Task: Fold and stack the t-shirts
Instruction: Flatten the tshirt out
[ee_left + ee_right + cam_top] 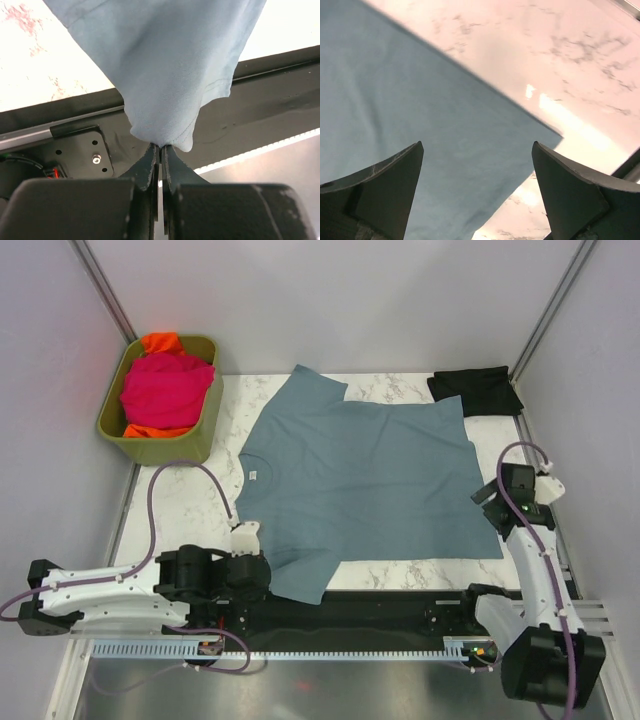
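The marble table [190, 510] carries most of the scene, and the blue-grey shirt [370, 480] takes up the greater part of it. The shirt lies spread flat, with its collar toward the left edge, its hem toward the right edge, one sleeve pointing to the far edge and the other reaching the near edge. That near sleeve runs off the marble onto the black rail in front of the arm bases. The bin [165, 448] stands on the far left corner of the table. In it the pink shirt [165, 390] lies bunched on top. The black shirt [477, 390] lies folded at the far right corner, with its near edge meeting the far hem corner of the blue-grey shirt. The orange shirt [160, 341] is under the pink one in the bin and shows only at the far and near sides. The left gripper [160, 150] is at the near edge with its fingers pressed together on the rim of the near sleeve. The left wrist view shows the cloth drawn down into a bunched point between the tips. The right gripper [477, 150] is by the right edge with its fingers spread wide and nothing between them. It is set over the near hem corner of the blue-grey shirt. Its tips do not touch the cloth.
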`<state>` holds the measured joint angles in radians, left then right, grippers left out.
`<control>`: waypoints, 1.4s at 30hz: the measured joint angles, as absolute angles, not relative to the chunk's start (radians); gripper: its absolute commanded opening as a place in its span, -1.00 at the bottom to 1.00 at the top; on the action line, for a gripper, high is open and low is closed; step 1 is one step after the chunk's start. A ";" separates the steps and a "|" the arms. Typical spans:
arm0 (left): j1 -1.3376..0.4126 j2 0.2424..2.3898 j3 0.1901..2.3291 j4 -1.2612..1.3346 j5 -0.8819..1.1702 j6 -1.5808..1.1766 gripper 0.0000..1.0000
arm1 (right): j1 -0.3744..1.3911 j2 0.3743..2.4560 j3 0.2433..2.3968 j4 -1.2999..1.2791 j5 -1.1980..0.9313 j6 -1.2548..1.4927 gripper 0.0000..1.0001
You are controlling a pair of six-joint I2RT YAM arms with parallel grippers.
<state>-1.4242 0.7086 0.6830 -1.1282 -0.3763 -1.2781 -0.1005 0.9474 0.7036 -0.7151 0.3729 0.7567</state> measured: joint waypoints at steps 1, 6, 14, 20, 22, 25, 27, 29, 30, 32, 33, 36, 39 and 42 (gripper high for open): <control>-1.424 0.706 0.683 -1.128 -0.381 -1.274 -0.96 | -0.144 0.929 0.691 -0.717 0.367 0.764 0.96; -1.422 0.709 0.683 -1.111 -0.384 -1.234 -0.96 | -0.320 0.892 0.584 -0.714 0.291 0.820 0.96; -1.422 0.704 0.683 -1.058 -0.381 -1.177 -0.96 | -0.364 0.866 0.407 -0.672 0.242 0.916 0.95; -1.422 0.689 0.681 -1.042 -0.381 -1.172 -0.96 | -0.394 0.897 0.404 -0.588 0.262 0.921 0.80; -1.422 0.686 0.681 -1.041 -0.381 -1.172 -0.96 | -0.413 0.904 0.403 -0.568 0.261 0.921 0.71; -1.422 0.691 0.681 -1.041 -0.381 -1.172 -0.96 | -0.430 0.902 0.400 -0.561 0.265 0.924 0.44; -1.422 0.699 0.681 -1.040 -0.381 -1.172 -0.96 | -0.432 0.873 0.383 -0.561 0.267 0.935 0.13; -1.422 0.714 0.681 -1.040 -0.377 -1.170 -0.96 | -0.432 0.830 0.361 -0.563 0.269 0.945 -0.10; -1.422 0.719 0.681 -1.040 -0.374 -1.169 -0.96 | -0.432 0.809 0.350 -0.565 0.270 0.951 -0.34; -1.422 0.728 0.681 -1.040 -0.366 -1.166 -0.96 | -0.434 0.794 0.339 -0.565 0.270 0.950 -0.64; -1.422 0.731 0.681 -1.040 -0.364 -1.165 -0.96 | -0.434 0.798 0.339 -0.564 0.268 0.953 -0.88; -1.421 0.737 0.681 -1.040 -0.363 -1.165 -0.96 | -0.434 0.820 0.339 -0.545 0.262 0.947 -1.00; -1.419 0.740 0.681 -1.041 -0.363 -1.165 -0.96 | -0.434 0.826 0.339 -0.529 0.251 0.941 -1.00; -1.414 0.744 0.681 -1.043 -0.361 -1.165 -0.96 | -0.434 0.807 0.339 -0.532 0.235 0.929 -1.00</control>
